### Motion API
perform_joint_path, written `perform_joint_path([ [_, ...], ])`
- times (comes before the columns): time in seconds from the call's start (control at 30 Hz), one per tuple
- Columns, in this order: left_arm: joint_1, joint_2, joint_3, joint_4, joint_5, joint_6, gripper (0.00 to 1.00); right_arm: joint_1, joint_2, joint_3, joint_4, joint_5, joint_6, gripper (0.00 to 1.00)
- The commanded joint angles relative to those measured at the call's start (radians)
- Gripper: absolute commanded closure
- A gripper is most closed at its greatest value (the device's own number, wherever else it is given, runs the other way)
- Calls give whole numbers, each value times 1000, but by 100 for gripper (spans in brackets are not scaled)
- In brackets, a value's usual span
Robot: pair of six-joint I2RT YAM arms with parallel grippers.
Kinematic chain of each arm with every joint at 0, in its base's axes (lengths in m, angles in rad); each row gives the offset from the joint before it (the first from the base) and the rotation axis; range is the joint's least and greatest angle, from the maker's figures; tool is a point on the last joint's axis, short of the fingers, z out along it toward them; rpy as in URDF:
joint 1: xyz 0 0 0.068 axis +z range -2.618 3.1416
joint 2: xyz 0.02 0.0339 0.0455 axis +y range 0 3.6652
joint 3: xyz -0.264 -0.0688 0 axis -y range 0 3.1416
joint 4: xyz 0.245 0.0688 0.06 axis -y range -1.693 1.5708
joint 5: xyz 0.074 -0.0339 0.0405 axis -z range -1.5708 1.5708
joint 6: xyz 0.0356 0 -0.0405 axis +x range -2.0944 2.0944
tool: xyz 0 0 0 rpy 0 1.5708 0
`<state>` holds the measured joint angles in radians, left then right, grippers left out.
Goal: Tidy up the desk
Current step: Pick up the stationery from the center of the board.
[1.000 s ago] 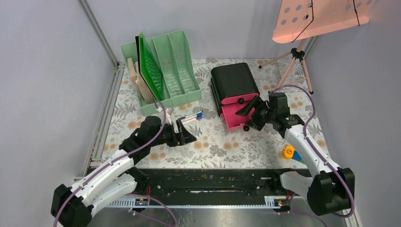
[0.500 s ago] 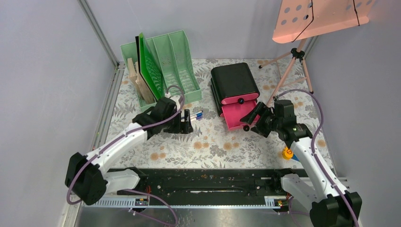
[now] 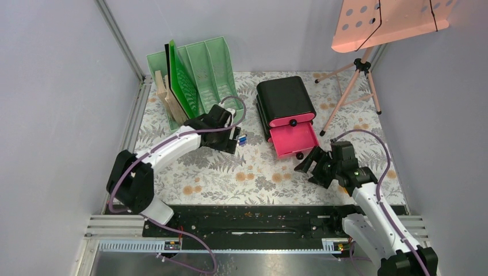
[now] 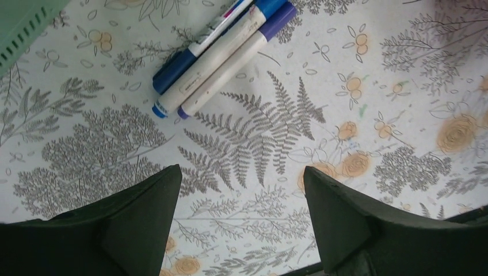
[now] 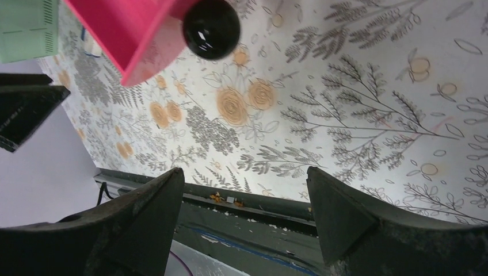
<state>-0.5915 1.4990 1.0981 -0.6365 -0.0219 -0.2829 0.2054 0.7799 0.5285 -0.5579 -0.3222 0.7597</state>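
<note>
My left hand (image 4: 240,172) hangs low over the desk (image 3: 259,172), which spreads beneath both arms. Its fingers are spread wide with nothing between them. Three markers (image 4: 224,52) lie touching side by side just ahead of the fingertips, close beside the green file rack (image 3: 216,86). My right hand (image 5: 244,172) is just as wide and empty, near the open pink drawer (image 3: 294,138), with its black knob (image 5: 211,27) just ahead. The trouble I foresee is mostly on the left. The markers are round and loose, so if I close off-centre I would likely pinch one and send the others rolling, or shove the bunch against the rack. On the right, a careless reach could bump the knob and push the drawer shut before anything goes in.
</note>
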Motion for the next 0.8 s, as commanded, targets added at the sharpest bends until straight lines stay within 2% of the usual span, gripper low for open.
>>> perform_joint_path([
  [0.0,5,98,90,9,-23,71,22,-4,-53,-46,-23,13,8,15],
  [0.33,5,323,238,-26,-7,112,35,-5,-83,-113,-16,-7,40,15],
  [0.77,4,473,312,-75,-14,150,38,-4,-50,-116,20,-30,48,16],
])
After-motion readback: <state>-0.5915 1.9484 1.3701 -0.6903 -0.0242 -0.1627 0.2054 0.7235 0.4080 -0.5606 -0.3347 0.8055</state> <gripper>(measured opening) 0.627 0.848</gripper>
